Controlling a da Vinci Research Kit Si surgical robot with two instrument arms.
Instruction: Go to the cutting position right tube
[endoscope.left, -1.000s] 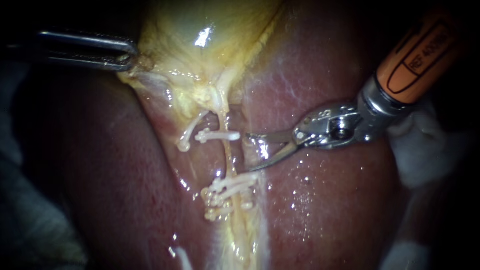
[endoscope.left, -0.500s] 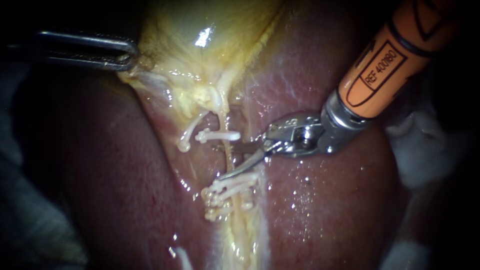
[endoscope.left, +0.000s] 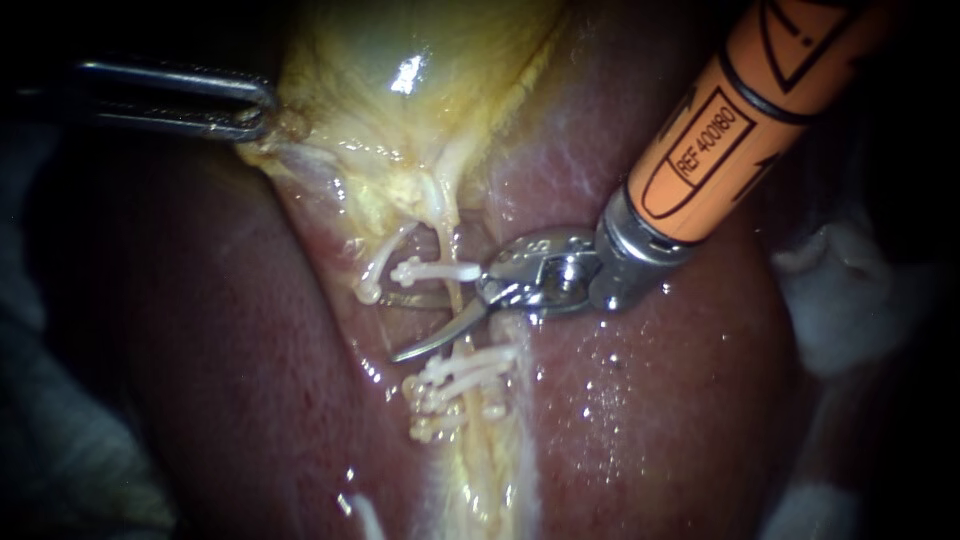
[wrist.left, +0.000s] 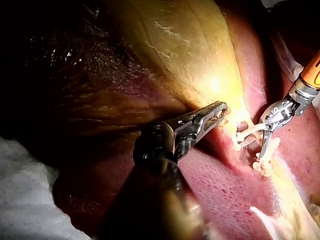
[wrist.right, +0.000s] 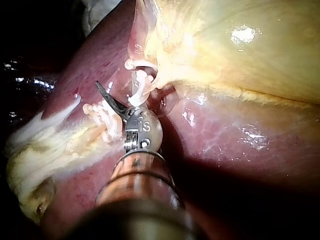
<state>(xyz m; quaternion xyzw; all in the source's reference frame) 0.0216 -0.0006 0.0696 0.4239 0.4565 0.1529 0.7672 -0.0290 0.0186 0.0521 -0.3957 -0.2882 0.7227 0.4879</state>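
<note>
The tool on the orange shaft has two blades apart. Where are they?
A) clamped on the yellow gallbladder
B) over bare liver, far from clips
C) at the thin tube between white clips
C: the right tool has its open blades either side of the tube, between the upper clip and the lower clips.

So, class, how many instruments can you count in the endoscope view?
2. The left instrument comes in from the left, jaws shut on the gallbladder; the right instrument comes from the upper right, jaws open astride the right tube.
</note>
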